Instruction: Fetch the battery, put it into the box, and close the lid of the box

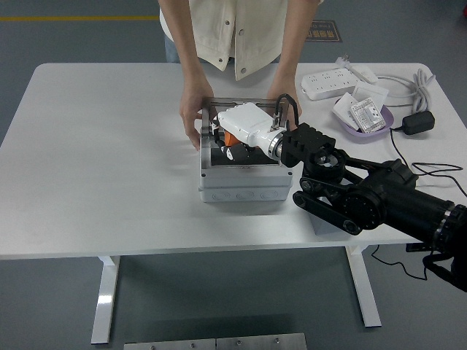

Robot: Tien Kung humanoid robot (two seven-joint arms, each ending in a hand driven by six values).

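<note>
You see a smooth, matt white bench [102,160], a grey plastic box [241,186] beneath the fingers [228,152], its lid [241,103] clear plastic beyond them, and the right hand [244,125] shelled in glossy white plastic.

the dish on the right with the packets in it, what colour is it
Light purple; the dish shows clearly in the head view, right of the box.

Bright even overhead light — soft shadows, sharp focus, no glare.
</note>
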